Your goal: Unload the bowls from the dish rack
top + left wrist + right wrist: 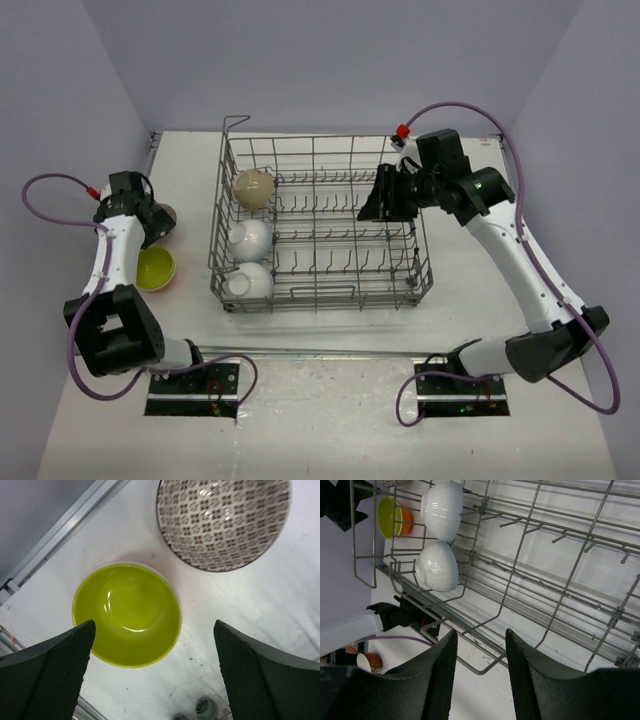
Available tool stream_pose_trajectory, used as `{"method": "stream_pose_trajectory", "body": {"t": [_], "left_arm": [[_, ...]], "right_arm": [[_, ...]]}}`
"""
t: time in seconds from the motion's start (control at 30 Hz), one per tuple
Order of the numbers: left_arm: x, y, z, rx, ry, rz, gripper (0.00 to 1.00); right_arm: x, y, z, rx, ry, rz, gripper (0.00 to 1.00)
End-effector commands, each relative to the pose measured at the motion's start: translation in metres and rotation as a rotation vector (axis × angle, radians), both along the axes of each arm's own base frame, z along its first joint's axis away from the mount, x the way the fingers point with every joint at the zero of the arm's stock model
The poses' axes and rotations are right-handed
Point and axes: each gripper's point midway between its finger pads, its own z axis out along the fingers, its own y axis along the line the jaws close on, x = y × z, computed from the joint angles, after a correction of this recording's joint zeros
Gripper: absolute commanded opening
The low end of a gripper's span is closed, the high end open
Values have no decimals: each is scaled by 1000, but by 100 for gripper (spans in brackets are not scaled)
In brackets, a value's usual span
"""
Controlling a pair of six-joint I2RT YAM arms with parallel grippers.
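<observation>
The grey wire dish rack (330,262) stands mid-table. Three bowls lean on edge along its left side: a beige bowl (254,188) and two white bowls (250,238) (250,282). In the right wrist view the white bowls (442,507) (437,566) sit far off in the rack (560,545). My right gripper (385,200) (480,650) hovers over the rack's right part, open, with only a rim wire behind the gap. My left gripper (155,228) (155,670) is wide open and holds nothing. Below it, a yellow-green bowl (127,614) (156,268) and a brown-patterned bowl (222,522) (167,213) rest on the table.
A metal rail (300,350) runs along the table's near side, in front of both arm bases. Another rail (60,530) edges the table's left side beside the two bowls. Purple walls close in on the left, back and right.
</observation>
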Motion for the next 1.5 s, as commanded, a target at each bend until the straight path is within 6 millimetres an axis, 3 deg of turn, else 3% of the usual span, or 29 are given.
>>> {"method": "stream_pose_trajectory", "body": {"t": [0.0, 0.17, 0.3, 0.33, 0.37, 0.4, 0.47, 0.53, 0.57, 0.63, 0.67, 0.7, 0.83, 0.87, 0.9, 0.97, 1.07, 1.1, 1.23, 1.37, 1.47], "left_arm": [[23, 1, 44, 4, -148, -24, 100], [43, -13, 82, -64, -287, -62, 99], [61, -45, 79, -229, -357, -142, 96], [63, -52, 78, -263, -381, -164, 95], [71, -68, 80, -339, -432, -215, 94], [67, -77, 68, -384, -423, -221, 94], [76, -99, 76, -480, -504, -300, 92], [77, -108, 74, -525, -525, -325, 91], [81, -113, 80, -554, -562, -345, 91], [85, -120, 86, -596, -596, -361, 91], [91, -120, 91, -595, -627, -374, 91], [93, -121, 95, -600, -642, -380, 91], [109, -113, 128, -540, -707, -420, 91], [111, -111, 133, -526, -708, -419, 91], [114, -108, 136, -513, -710, -422, 91], [119, -103, 151, -478, -727, -432, 91], [125, -99, 162, -453, -741, -451, 91], [127, -100, 162, -457, -740, -460, 91], [131, -105, 163, -480, -768, -493, 87], [131, -119, 161, -553, -809, -542, 77], [133, -126, 164, -585, -841, -583, 77]], "right_arm": [[4, 23, 10, 83, -6, 67, 44], [6, 59, 20, 182, 37, 156, 43], [4, 99, 30, 313, 108, 262, 42], [11, 112, 26, 336, 117, 279, 42], [9, 123, 27, 363, 154, 285, 42], [11, 131, 36, 388, 146, 303, 42], [16, 153, 33, 411, 180, 316, 42], [24, 168, 47, 448, 157, 325, 42], [30, 178, 40, 458, 194, 307, 42], [42, 192, 50, 501, 166, 290, 43], [51, 199, 41, 500, 175, 276, 43], [58, 205, 50, 523, 145, 277, 43], [90, 227, 36, 530, 156, 248, 44], [97, 232, 43, 550, 134, 253, 45], [109, 240, 22, 540, 159, 244, 46], [124, 252, 7, 543, 167, 239, 48], [135, 260, -10, 543, 187, 235, 51], [140, 262, -25, 533, 197, 231, 51], [151, 257, -55, 485, 193, 211, 49], [154, 246, -69, 414, 146, 213, 50], [154, 237, -77, 398, 143, 215, 51]]}}
